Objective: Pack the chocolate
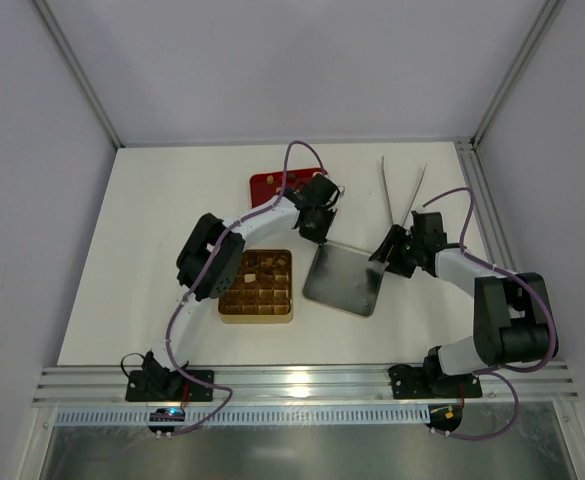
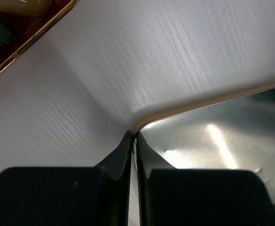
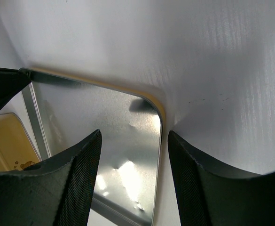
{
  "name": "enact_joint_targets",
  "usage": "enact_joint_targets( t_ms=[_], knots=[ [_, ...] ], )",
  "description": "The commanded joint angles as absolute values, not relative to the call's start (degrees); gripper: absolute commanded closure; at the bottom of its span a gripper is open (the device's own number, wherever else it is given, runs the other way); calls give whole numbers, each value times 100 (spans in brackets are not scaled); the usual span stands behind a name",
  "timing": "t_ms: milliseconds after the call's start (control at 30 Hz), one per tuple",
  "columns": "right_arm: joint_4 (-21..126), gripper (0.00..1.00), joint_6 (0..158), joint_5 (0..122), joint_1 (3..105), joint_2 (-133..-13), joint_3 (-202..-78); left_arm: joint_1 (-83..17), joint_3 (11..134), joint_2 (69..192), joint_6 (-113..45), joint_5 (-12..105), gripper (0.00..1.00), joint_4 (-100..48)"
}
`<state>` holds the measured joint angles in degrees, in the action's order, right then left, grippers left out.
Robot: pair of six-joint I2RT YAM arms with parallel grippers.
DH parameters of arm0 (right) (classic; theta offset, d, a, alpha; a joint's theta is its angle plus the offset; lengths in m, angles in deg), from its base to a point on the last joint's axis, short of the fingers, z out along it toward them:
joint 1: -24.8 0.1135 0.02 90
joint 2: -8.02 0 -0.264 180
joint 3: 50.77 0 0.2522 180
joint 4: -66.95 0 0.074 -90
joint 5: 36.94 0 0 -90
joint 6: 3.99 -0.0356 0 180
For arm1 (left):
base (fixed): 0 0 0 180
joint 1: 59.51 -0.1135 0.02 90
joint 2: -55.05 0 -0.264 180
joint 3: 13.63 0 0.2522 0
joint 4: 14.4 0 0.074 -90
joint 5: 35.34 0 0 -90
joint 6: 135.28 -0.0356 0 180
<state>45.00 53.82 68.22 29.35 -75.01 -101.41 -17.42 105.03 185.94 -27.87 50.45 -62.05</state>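
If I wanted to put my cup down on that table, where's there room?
The widest bare patch of table is on the left, beside the gold box and left arm. A narrower strip lies in front of the silver lid. Crowded: the middle and far right, where red tray, left gripper, right gripper and tongs cluster.

You have the left gripper (image 2: 133, 137) closed tight at the corner of the shiny gold-edged metal lid (image 2: 222, 141), lower right. Upper left, a gold-rimmed red tray (image 2: 22, 24) holds a cream chocolate piece (image 2: 22, 4).

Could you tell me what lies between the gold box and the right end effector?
A flat silver lid lies there, as the top view shows.
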Motion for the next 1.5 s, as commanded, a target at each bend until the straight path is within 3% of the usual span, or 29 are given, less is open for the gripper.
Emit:
enact_joint_targets(
  t_ms=[0,467,1067,1467],
  knots=[
    [4229,39,5463,6545,2972,-7689,-10135,-1785,10437,18733,-2841,4904,100,-6086],
    [4203,39,5489,6615,2972,-7680,-10153,-2452,10472,18619,-2446,3349,100,-6086],
    [4229,39,5507,6756,2963,-7671,-10118,-2707,10481,18513,-1918,2557,100,-5919],
    [4852,41,5516,7942,2972,-7592,-9969,-2760,10498,18557,-1918,2452,100,-5910]
  ],
)
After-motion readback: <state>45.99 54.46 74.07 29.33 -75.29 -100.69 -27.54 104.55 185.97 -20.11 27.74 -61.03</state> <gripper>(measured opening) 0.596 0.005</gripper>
